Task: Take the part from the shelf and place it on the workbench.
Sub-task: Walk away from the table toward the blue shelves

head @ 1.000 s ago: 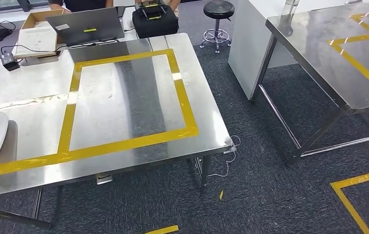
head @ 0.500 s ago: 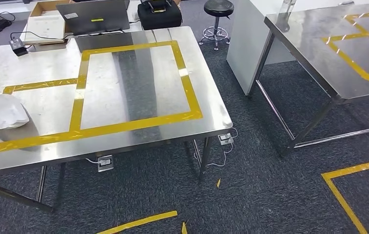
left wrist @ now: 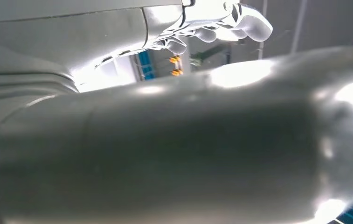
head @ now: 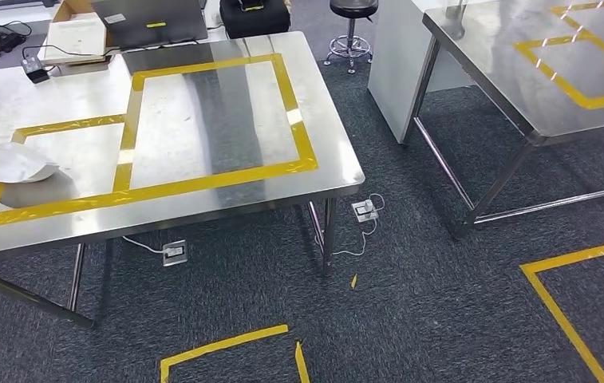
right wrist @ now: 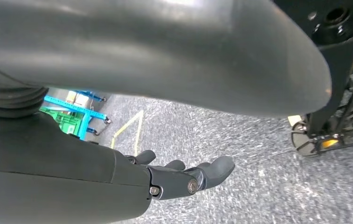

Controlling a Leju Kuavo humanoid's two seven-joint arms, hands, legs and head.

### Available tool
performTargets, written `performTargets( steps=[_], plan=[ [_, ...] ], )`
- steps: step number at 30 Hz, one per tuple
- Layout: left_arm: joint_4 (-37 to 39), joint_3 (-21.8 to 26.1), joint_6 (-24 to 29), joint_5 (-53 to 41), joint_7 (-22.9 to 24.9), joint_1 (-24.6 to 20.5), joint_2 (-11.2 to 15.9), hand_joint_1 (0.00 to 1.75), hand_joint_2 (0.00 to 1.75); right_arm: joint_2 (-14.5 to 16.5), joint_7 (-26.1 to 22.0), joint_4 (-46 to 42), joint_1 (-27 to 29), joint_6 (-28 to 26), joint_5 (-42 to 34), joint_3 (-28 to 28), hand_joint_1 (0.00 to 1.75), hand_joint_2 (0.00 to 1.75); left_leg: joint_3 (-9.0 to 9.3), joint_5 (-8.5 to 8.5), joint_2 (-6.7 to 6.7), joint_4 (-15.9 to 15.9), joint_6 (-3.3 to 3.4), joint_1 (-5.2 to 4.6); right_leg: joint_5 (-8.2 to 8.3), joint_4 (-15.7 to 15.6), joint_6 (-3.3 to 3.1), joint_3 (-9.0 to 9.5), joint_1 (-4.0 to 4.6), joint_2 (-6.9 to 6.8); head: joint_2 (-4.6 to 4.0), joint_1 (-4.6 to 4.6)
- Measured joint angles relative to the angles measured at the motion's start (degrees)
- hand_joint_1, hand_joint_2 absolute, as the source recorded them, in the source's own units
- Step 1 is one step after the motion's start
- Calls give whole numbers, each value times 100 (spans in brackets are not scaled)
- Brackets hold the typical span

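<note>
The part [head: 7, 162], a white curved shell, lies on the steel workbench [head: 226, 120] near its left end, across the left tape line of the smaller yellow-taped rectangle, with its reflection under it. No hand touches it. In the left wrist view my left hand [left wrist: 211, 18] shows pale fingers stretched out with nothing in them, behind a large blurred grey cover. My right hand [right wrist: 183, 177] hangs over the grey carpet, its dark fingers extended and apart, holding nothing.
A second steel table [head: 522, 72] with yellow tape stands to the right across a carpeted aisle. Behind the workbench are a laptop [head: 151, 20], a cardboard box [head: 75, 36], a black bag [head: 254, 14] and a stool [head: 352, 8]. Sockets [head: 365, 210] and yellow tape [head: 562, 311] lie on the floor.
The whole picture has shifted: the camera has backed away from the workbench, which now looks smaller and farther. The part keeps its place across the left tape line of the rectangle.
</note>
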Motion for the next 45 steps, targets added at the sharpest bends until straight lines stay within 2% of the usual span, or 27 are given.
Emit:
performTargets(
  steps=[1, 3, 5, 6, 8, 10, 11, 12, 13, 15, 17, 19, 21, 22, 25, 26, 28, 30, 31, 33, 36, 38, 40, 41, 42, 43, 45],
  plan=[
    [-29, 96, 0, 24, 0, 78, -16, 0, 0, 2, 4, 0, 1, 0, -3, -14, 0, 0, 263, -26, -10, -359, 19, -6, 51, 17, 41, -47, -2, 4, 0, 4],
    [-41, 279, 0, 50, 12, 241, -58, 0, 0, 9, 9, 0, 6, 0, -39, -31, 0, 0, 493, -159, -22, -771, 103, -39, 156, 17, 127, -71, 3, 13, 0, 7],
    [-26, 511, 0, -88, 25, 421, -161, 0, 0, 17, 2, 0, 23, 2, -92, -34, 0, 0, 424, -90, -9, -792, 242, -57, 237, -21, 210, -69, -8, 14, 0, -2],
    [-8, 660, 0, -234, 24, 503, -251, 0, 0, 20, -10, 0, 32, 6, -110, -34, 0, 0, 373, -31, 3, -789, 313, -59, 162, 20, 240, -102, -16, 14, 0, -8],
    [83, 1005, 0, -497, 15, 661, -441, 0, 0, 21, -30, 1, 47, 17, -116, -34, 0, 0, 237, 103, 27, -796, 422, -50, -304, 401, 271, -240, -25, 10, 0, -6],
    [314, 1381, 0, -605, 9, 807, -571, 0, 0, 23, -35, 1, 50, 31, -104, -34, 0, 0, 80, 236, 39, -789, 459, -61, -862, 1116, 281, -410, -7, 13, 0, 3],
    [492, 1586, 0, -626, 9, 850, -631, 0, 0, 23, -36, 1, 51, 36, -89, -34, 0, 0, -3, 305, 43, -784, 462, -71, -982, 1430, 281, -445, 0, 14, 0, 5],
    [717, 1822, 0, -660, 10, 876, -696, 0, 0, 22, -36, 0, 52, 39, -71, -34, 0, 0, -90, 376, 47, -775, 461, -83, -960, 1611, 273, -407, 6, 13, 0, 5],
    [961, 2075, 0, -710, 14, 886, -761, 0, 0, 21, -35, 0, 53, 43, -49, -34, 0, 0, -177, 442, 47, -761, 454, -94, -834, 1610, 252, -281, 15, 13, 0, 5],
    [1547, 2605, 1, -830, 14, 846, -833, 0, 0, 5, -34, -1, 49, 58, -4, -34, 0, 0, -337, 554, 47, -725, 427, -106, -603, 1063, 170, 256, 49, 21, 0, 15],
    [2285, 3237, 1, -814, 16, 778, -841, 0, 0, -27, -16, -3, 26, 87, 33, -33, 0, 0, -427, 646, 61, -704, 373, -120, -689, 279, 84, 812, 92, 33, 0, 30],
    [3109, 3851, -1, -657, 23, 757, -835, 0, 0, -51, -8, -4, 13, 113, 56, -32, 0, 0, -451, 744, 88, -729, 298, -125, -780, -68, 29, 984, 128, 37, 0, 41],
    [3856, 4334, 0, -546, 22, 785, -826, 0, 0, -63, -15, -3, 19, 123, 72, -30, 0, 0, -482, 779, 81, -748, 227, -109, -659, -124, -39, 904, 117, 24, 0, 46],
    [4165, 4544, 0, -520, 22, 808, -823, 0, 0, -72, -14, -2, 19, 125, 77, -29, 0, 0, -527, 654, 60, -674, 197, -99, -575, -161, -79, 845, 101, 13, 0, 41],
    [4777, 4957, 0, -495, 17, 850, -819, 0, 0, -99, -16, -2, 13, 128, 84, -27, 0, 0, -738, -167, 7, 111, 107, -70, -348, -200, -128, 615, 84, -31, 0, 24],
    [4925, 5040, 0, -494, 14, 849, -819, 0, 0, -102, -16, -2, 14, 131, 84, -27, 0, 0, -773, -333, 5, 429, 80, -60, -283, -194, -121, 530, 83, -44, 0, 22],
    [5151, 5171, 0, -494, 10, 851, -820, 0, 0, -103, -15, -2, 13, 136, 84, -27, 0, 0, -641, -244, 4, 702, 35, -27, -151, -168, -86, 344, 67, -66, 0, 23],
    [5295, 5258, 0, -494, 10, 843, -815, 0, 0, -107, -13, -3, 7, 138, 84, -27, 0, 0, -164, 31, -1, 263, -22, 26, -30, -107, -18, 164, 39, -78, 0, 23],
    [5351, 5284, 0, -494, 9, 829, -814, 0, 0, -115, -3, -4, 1, 138, 84, -27, 0, 0, 153, 26, -15, -138, -47, 33, 18, -67, 24, 96, 33, -78, 0, 22],
    [5446, 5320, 1, -494, 8, 812, -816, 0, 0, -133, 30, -8, -12, 138, 86, -27, 0, 0, 519, -140, -38, -694, 27, 26, 109, -20, 107, 35, 51, -77, 0, 45],
    [5540, 5358, 2, -501, 19, 804, -818, 0, 0, -144, 44, -9, -7, 138, 87, -27, 0, 0, 450, -137, -15, -749, 271, -1, 196, -18, 211, -3, 43, -71, 0, 73],
    [5635, 5418, 2, -604, 196, 790, -815, 0, 0, -149, 51, -9, 8, 137, 91, -27, 0, 0, 321, -23, 6, -741, 388, -9, -170, 243, 265, -103, 20, -62, 0, 84],
    [5910, 5570, 2, -940, 786, 818, -819, 0, 0, -150, 92, -9, 7, 137, 96, -27, 0, 0, 175, 103, 20, -737, 443, -30, -811, 886, 282, -247, 22, -52, 0, 113],
    [6104, 5675, 2, -1187, 1238, 869, -841, 0, 0, -150, 111, -9, 4, 140, 97, -26, 0, 0, 106, 161, 31, -731, 453, -48, -1019, 1237, 280, -297, 29, -49, 0, 124],
    [6295, 5776, 2, -1436, 1723, 942, -888, 0, 0, -151, 118, -9, 2, 144, 98, -26, 0, 0, 35, 216, 49, -723, 460, -68, -1076, 1488, 269, -289, 35, -46, 0, 131],
    [6487, 5872, 2, -1674, 2272, 1022, -973, 0, 0, -154, 121, -9, 3, 149, 103, -26, 0, 0, -33, 268, 64, -715, 465, -91, -1010, 1577, 246, -203, 47, -45, 0, 131],
    [6819, 6025, -6, -1949, 3185, 1150, -1199, 0, 0, -161, 148, -9, 6, 155, 113, -26, 0, 0, -160, 366, 77, -704, 477, -130, -731, 1146, 152, 262, 94, -35, 0, 134]
  ],
)
